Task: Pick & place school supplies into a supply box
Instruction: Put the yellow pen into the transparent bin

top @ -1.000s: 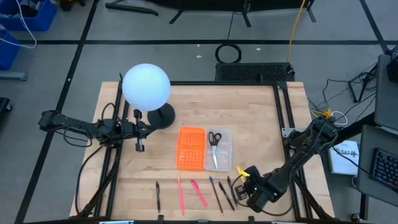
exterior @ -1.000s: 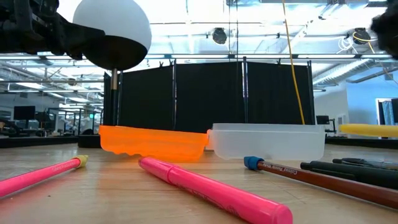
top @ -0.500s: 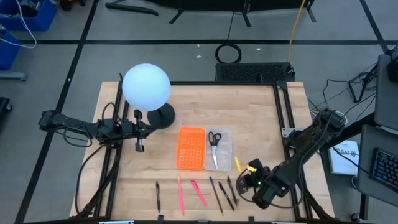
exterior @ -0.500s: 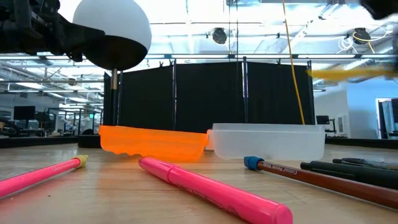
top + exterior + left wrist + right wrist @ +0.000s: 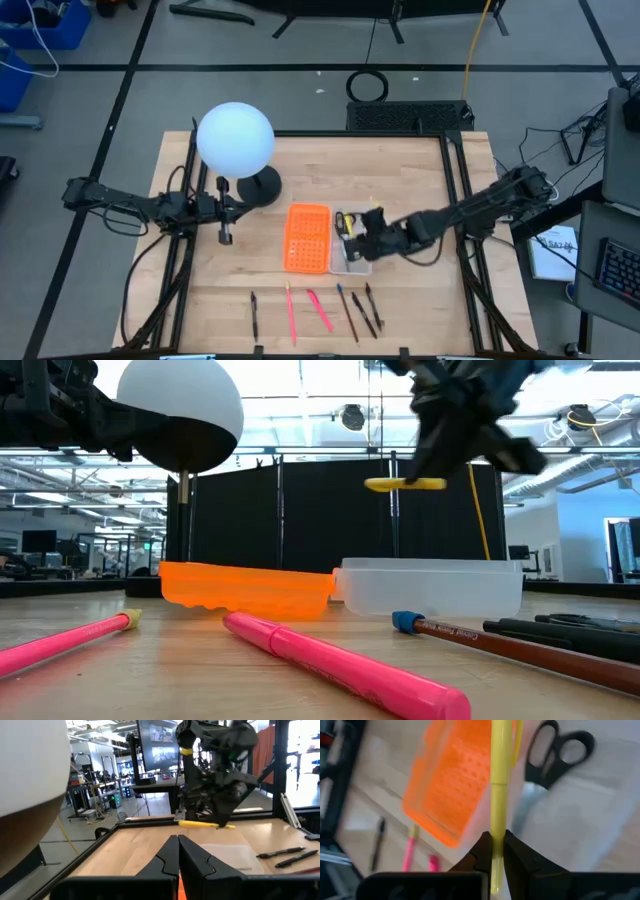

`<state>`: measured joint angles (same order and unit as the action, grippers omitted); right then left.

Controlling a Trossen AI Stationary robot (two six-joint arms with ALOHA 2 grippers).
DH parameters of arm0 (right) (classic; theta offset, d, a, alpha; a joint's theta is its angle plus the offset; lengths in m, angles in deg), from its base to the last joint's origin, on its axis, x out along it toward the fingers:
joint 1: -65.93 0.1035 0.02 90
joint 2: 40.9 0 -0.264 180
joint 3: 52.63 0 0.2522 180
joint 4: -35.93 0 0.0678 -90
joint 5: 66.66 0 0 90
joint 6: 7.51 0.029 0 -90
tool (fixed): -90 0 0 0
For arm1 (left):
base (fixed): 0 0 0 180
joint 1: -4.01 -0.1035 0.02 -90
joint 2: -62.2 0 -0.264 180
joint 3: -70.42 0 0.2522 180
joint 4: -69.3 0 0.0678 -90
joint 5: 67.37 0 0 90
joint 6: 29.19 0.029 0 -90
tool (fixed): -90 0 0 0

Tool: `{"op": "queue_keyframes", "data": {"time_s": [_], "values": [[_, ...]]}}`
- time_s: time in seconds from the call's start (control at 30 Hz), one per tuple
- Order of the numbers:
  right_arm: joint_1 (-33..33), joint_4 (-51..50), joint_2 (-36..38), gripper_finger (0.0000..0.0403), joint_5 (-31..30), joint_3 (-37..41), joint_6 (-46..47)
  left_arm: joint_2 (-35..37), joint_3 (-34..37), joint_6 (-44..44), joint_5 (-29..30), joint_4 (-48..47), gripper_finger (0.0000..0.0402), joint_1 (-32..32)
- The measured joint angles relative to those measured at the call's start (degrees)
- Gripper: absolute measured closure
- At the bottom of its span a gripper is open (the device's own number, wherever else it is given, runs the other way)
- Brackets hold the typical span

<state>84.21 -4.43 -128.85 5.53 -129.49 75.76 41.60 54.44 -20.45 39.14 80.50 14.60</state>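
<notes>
Scissors [image 5: 341,222] partly hidden under right gripper [image 5: 357,238] in high view. Yellow pen [image 5: 497,780] cut by right wrist view's edges. Dark pens [image 5: 560,630] run off low view's edge.

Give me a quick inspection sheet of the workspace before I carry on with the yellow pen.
Surface: wooden table, in a dark frame.
Job's things: yellow pen held in the air over the clear tray; scissors lie in the tray; orange gridded panel joined beside it; pink pens and dark pens lie in a row at the near edge.
Clutter: white globe lamp behind the panel.
Grippers: right pincer shut on the yellow pen; left pincer shut, empty, waiting beside the lamp.
Cables: yellow cable and a coil on the floor.
Surroundings: black screen; no people seen.
</notes>
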Motion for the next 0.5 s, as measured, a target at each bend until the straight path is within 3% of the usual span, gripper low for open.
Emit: {"op": "queue_keyframes", "data": {"time_s": [0.23,0.5], "values": [[-2.55,8.51,-0.04,0.0386,1.47,4.43,1.43,0.0,0.0,1.86,0.06,-1.29,0.0392,0.0],[-2.44,14.98,-0.06,0.0386,4.83,13.93,12.05,0.0,0.0,1.25,-0.44,-1.16,0.0392,0.0]]}}
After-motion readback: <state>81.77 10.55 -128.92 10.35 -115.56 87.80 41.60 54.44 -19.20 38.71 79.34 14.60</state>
